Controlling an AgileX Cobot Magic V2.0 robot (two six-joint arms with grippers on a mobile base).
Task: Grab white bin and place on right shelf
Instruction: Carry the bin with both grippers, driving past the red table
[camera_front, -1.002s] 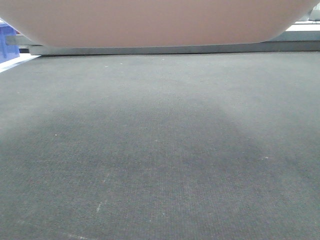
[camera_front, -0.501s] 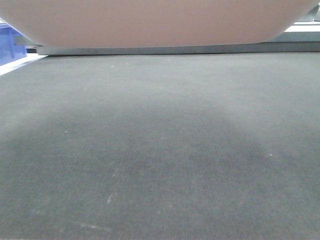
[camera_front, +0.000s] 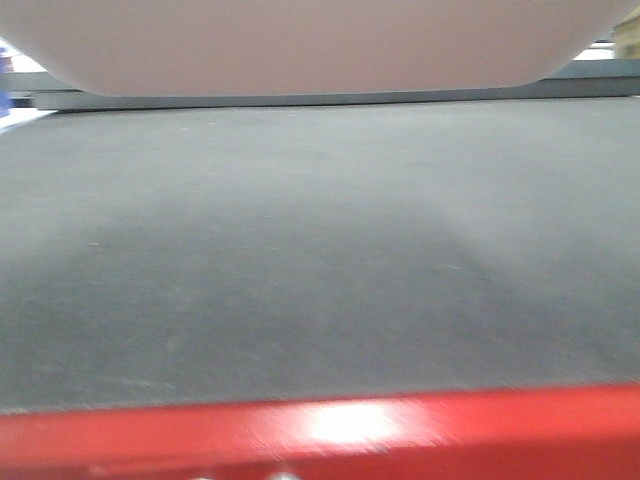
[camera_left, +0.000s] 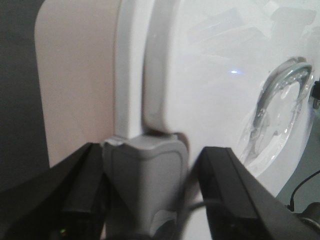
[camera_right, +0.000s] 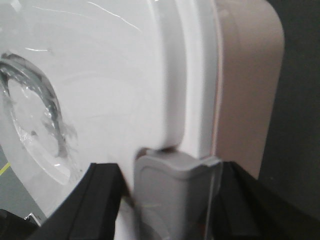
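Front view, as I see it from the console: the pinkish underside of the white bin (camera_front: 310, 45) spans the top. Below it lies a dark grey mat (camera_front: 320, 250) with a grey strip (camera_front: 300, 100) along its far edge. A blurred red rail (camera_front: 320, 440) crosses the bottom.

1. Front view: low over the dark mat (camera_front: 320, 250), facing forward; red edge (camera_front: 320, 440) nearest, bin (camera_front: 320, 45) underside at top.
2. Left wrist view: very close on one bin end, my grey fingertips on its rim.
3. Right wrist view: equally close, opposite end.
4. All three share the bin.
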